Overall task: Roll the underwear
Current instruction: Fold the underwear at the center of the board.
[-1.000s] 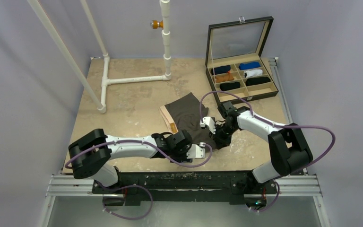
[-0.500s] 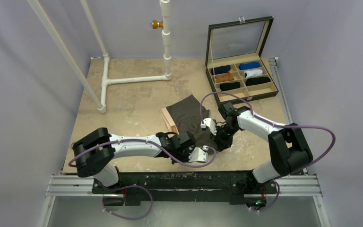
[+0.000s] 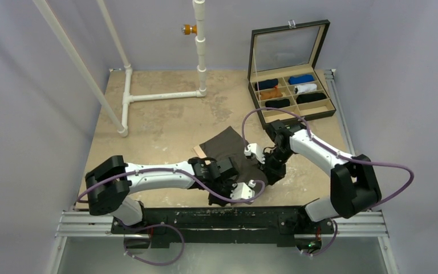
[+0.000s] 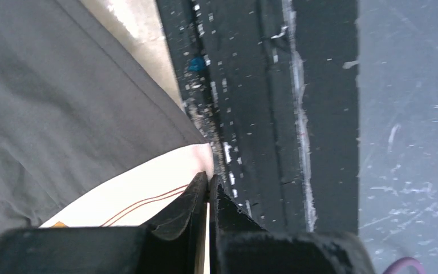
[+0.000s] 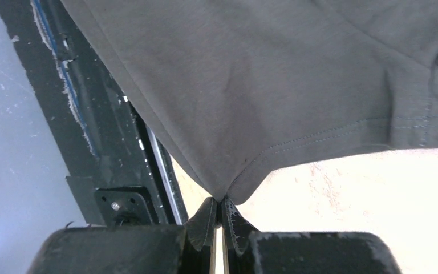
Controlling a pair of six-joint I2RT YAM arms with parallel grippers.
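Left pincer point(image 4: 208, 181) pinches the underwear point(image 3: 228, 147) at its pale waistband corner, right pincer point(image 5: 218, 202) pinches its grey hem corner, near the table point(image 3: 159, 114) front edge.

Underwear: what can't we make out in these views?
Top external: underwear near edge, hidden under both wrists.
Left wrist: left claw covers the pinched waistband corner; fabric cut off by left edge.
Right wrist: right claw covers the pinched corner; fabric runs off top.
Top external: rolls in the box too small to identify.
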